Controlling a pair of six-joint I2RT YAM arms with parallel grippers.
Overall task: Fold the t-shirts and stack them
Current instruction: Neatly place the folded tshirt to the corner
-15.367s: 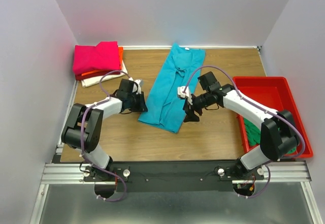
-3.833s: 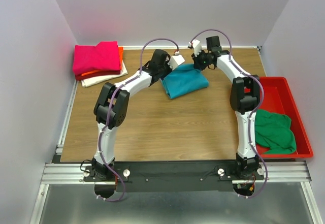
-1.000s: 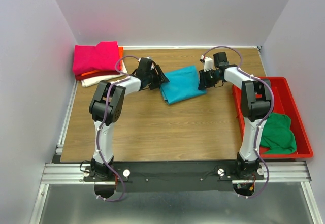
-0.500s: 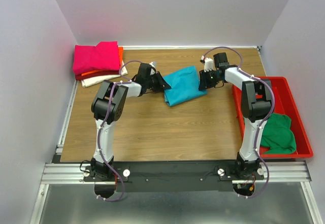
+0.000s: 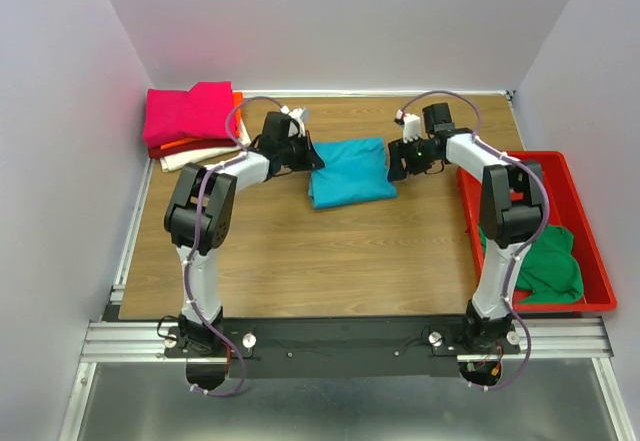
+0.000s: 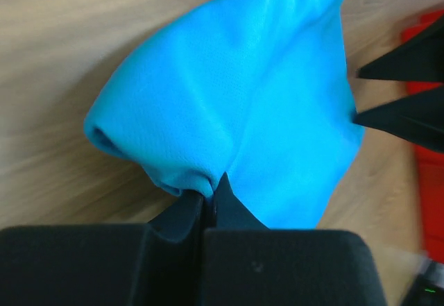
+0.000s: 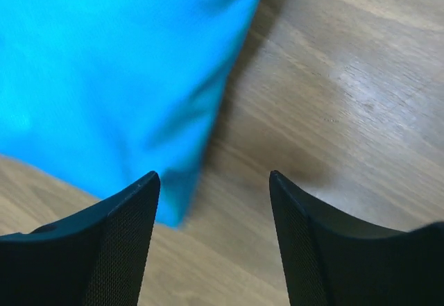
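Item: teal t-shirt (image 5: 348,172), folded into a compact, roughly rectangular bundle, lying on the wooden desk (image 5: 300,261) at mid-depth, slightly toward the far edge, between the two arms. Left hand (image 6: 209,198): jaws closed tight, pinching a fold of the teal cloth at the bundle's left edge; the fabric bunches and lifts at the pinch. Right hand (image 7: 212,175): jaws spread wide, holding nothing, at the bundle's right edge, with bare wood and a corner of the teal cloth showing between the fingers. Far left corner of desk: stack of folded shirts, magenta t-shirt (image 5: 190,111) on top, orange t-shirt (image 5: 237,106) showing as a thin edge beneath, cream t-shirt (image 5: 200,156) at the bottom. Right side of desk: red tray (image 5: 540,181), with a crumpled green t-shirt (image 5: 545,261) lying in its near half.
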